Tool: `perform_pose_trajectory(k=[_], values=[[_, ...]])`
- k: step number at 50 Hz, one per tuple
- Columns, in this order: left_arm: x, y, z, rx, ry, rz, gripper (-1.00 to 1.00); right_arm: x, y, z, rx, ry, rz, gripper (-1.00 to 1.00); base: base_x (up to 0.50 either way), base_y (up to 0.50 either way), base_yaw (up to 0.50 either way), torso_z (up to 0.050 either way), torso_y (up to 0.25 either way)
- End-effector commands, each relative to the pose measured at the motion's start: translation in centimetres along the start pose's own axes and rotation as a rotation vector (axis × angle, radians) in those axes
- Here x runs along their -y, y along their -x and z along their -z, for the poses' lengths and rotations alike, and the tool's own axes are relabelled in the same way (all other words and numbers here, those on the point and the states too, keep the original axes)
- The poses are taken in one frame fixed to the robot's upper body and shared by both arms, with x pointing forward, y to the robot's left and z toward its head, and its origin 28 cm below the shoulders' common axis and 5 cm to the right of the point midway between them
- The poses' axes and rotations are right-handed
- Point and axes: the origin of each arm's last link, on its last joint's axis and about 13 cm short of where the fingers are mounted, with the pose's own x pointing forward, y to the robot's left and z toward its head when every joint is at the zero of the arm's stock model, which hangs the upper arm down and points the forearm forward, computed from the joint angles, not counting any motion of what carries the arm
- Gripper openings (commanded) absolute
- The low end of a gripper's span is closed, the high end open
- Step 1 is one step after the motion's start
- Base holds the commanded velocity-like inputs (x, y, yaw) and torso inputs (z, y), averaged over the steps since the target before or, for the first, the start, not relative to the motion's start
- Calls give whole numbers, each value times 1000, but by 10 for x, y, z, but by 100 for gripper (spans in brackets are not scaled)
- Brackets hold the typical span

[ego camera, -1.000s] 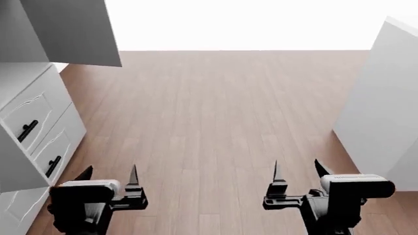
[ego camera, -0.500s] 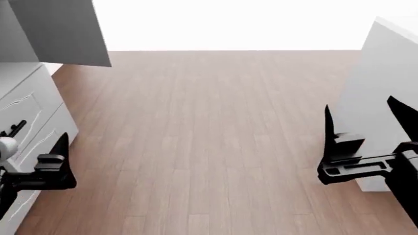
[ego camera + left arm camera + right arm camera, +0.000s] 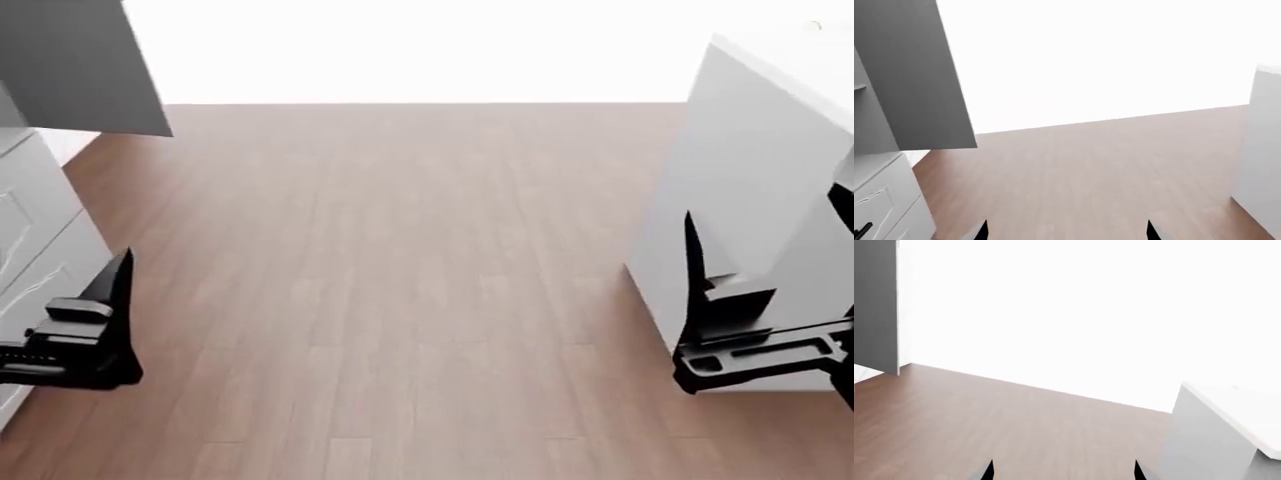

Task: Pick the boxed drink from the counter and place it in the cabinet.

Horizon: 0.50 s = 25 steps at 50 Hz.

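- No boxed drink is seen; the worktop [image 3: 747, 150] lies beside the right gripper [image 3: 761, 290], the nearer one.
- Both the right and the left gripper [image 3: 80, 330] are spread wide and empty.

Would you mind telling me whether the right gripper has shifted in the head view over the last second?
Yes. The right gripper has swung outward toward the view's right edge, and now sits in front of the counter base instead of over open floor.
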Motion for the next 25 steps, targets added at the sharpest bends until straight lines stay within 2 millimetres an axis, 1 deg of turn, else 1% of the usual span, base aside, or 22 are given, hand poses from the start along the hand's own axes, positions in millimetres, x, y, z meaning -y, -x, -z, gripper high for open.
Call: perform_pose_trajectory(k=[1,11,20,25], values=[[6,7,-23,14,2,43,100,6,0,-9,1,23,16,100,-500,5,0,0,0],[7,5,-42,14,1,44,100,13,3,-28,32,59,26,100,-500,5,0,0,0],[8,3,-48,22,-17,46,100,15,2,-35,42,79,32,100,-500,5,0,0,0],[8,1,-48,24,-19,51,100,15,2,-35,45,81,28,100,-500,5,0,0,0]])
